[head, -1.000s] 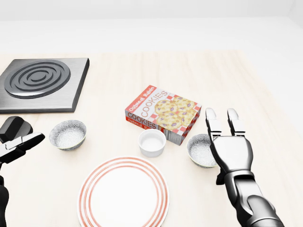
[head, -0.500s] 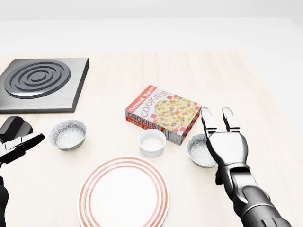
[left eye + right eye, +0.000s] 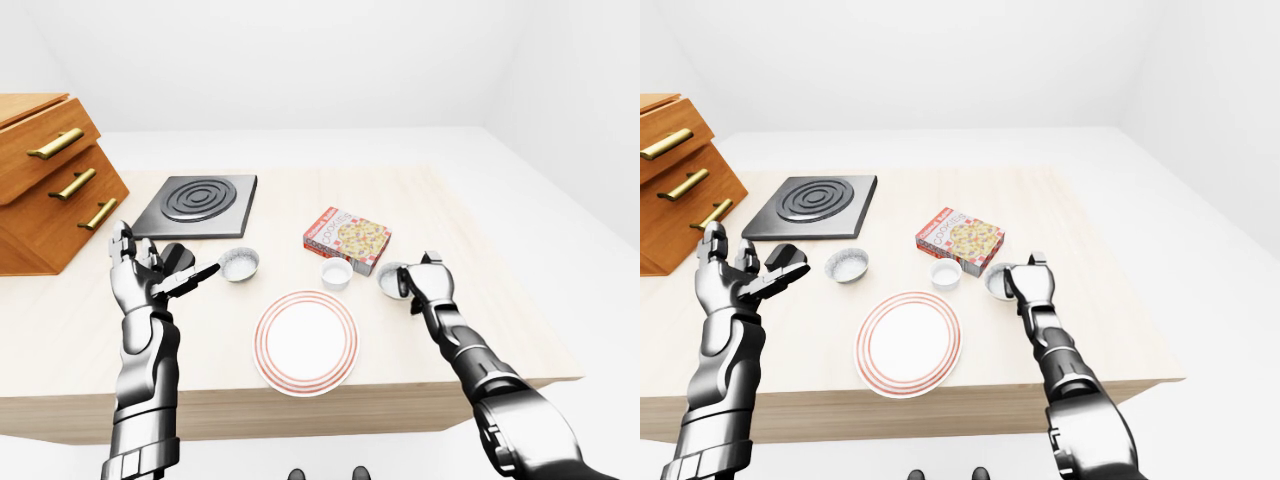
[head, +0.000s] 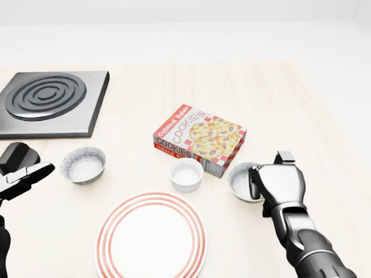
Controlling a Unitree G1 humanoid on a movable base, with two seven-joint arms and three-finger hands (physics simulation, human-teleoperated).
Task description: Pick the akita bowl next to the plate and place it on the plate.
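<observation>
My right hand [image 4: 279, 184] is clamped on the right-hand rim of the akita bowl [image 4: 239, 179], fingers curled together, one digit inside the wall and the palm outside. The forearm enters the head view from bottom right. The bowl sits on the table [image 4: 324, 133], near the plate [image 4: 151, 238] at its upper right and just below the cookie box [image 4: 200, 139]. Step in hand: securing the grasp. Next, I judge, a level lift past the white cup [image 4: 186, 175] onto the plate. My left hand [image 3: 150, 275] hangs open, fingers apart.
</observation>
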